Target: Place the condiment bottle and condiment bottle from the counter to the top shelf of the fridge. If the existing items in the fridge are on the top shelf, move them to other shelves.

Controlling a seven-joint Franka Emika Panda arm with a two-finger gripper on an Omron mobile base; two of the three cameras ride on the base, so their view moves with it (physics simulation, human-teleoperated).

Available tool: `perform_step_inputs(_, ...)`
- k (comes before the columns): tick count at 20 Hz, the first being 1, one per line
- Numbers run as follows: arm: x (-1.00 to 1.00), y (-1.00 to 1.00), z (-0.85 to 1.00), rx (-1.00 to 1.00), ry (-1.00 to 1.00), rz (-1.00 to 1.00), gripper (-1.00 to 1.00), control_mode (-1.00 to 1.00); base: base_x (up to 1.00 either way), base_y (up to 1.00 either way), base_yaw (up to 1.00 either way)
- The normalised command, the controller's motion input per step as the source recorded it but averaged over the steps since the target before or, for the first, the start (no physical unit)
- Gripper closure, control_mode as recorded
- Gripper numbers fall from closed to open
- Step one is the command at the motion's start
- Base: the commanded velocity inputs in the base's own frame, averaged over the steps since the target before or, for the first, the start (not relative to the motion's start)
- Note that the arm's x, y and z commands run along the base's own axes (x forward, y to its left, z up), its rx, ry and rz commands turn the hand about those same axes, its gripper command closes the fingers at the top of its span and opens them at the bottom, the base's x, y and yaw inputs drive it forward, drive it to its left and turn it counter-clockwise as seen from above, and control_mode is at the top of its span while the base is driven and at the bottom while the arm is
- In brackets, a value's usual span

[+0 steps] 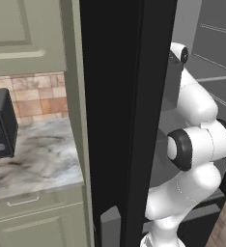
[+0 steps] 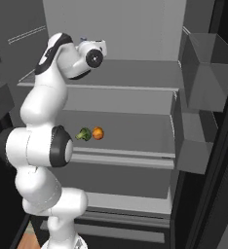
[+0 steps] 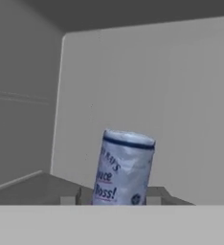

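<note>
Label on the white cylindrical condiment bottle with dark-blue rim band read "...auce" and "Boss!" in the hand view; gripper state couldn't be told.

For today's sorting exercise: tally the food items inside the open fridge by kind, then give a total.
Green broccoli floret: 1
Round orange fruit: 1
White cylindrical condiment bottle with blue and red lettering: 1
Total: 3
</note>
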Motion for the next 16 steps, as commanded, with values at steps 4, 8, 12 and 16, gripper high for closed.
perform_step_inputs(4,-0.02,-0.02,0.0,0.0,0.0,0.0,-1.0,-1.0,0.0,0.0,0.0)
perform_step_inputs(8,-0.11,-0.17,0.02,0.07,0.0,0.0,-1.0,-1.0,0.0,0.0,0.0)
perform_step_inputs(12,-0.39,-0.24,0.14,0.09,-0.04,0.0,-1.0,-1.0,0.0,0.0,0.0)
perform_step_inputs(16,-0.69,-0.58,0.18,0.11,-0.06,0.0,-1.0,-1.0,0.0,0.0,0.0)
